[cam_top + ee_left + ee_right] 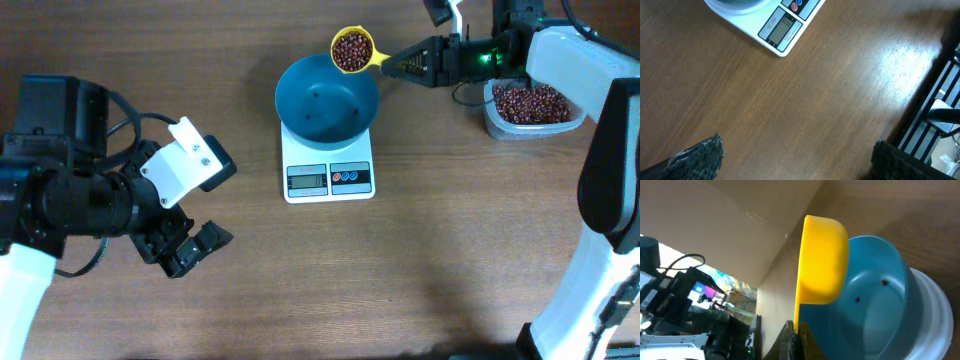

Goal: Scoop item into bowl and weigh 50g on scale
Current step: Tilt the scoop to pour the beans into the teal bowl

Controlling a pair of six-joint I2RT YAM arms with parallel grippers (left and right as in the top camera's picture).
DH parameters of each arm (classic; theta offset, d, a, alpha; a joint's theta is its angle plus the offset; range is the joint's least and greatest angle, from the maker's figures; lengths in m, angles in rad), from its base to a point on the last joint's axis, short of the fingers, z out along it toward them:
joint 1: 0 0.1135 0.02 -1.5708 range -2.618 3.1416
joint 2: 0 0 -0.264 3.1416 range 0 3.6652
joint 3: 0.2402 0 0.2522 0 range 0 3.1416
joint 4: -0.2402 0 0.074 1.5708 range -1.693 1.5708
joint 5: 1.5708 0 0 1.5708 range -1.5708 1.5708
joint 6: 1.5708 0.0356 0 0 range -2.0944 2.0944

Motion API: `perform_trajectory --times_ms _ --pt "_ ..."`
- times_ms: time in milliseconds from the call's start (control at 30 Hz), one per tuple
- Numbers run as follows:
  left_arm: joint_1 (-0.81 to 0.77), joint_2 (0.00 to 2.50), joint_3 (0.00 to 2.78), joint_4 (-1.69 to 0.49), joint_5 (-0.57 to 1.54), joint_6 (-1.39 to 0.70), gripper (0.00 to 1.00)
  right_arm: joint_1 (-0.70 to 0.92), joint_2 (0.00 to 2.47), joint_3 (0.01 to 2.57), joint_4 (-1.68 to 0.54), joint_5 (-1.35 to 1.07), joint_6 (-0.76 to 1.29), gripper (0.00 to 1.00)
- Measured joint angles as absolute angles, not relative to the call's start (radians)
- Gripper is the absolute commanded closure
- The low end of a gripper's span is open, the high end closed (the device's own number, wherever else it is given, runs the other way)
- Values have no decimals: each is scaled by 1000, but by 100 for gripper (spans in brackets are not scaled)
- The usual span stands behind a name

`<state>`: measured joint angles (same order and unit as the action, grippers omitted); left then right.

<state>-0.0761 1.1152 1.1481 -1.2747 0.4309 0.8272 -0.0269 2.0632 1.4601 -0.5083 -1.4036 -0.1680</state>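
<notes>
The teal-blue bowl (327, 98) sits on the white scale (328, 178) at mid-table; a few beans lie in it (883, 283). My right gripper (400, 62) is shut on the handle of a yellow scoop (352, 50) full of reddish-brown beans, held over the bowl's far rim. In the right wrist view the scoop (822, 260) shows from the side beside the bowl (875, 305). My left gripper (195, 248) is open and empty over the table, left of and nearer than the scale. The scale's display shows in the left wrist view (781, 30).
A clear plastic tub (532, 108) holding many beans stands at the far right, behind my right arm. The table's right edge and a dark frame (940, 100) show in the left wrist view.
</notes>
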Motion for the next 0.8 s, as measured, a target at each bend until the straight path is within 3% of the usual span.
perform_trajectory --times_ms 133,800 --pt "-76 1115 1148 -1275 431 827 1 -27 2064 1460 -505 -1380 -300 96" --pt "-76 1115 1148 -1275 431 827 1 28 2064 1460 -456 -1249 -454 96"
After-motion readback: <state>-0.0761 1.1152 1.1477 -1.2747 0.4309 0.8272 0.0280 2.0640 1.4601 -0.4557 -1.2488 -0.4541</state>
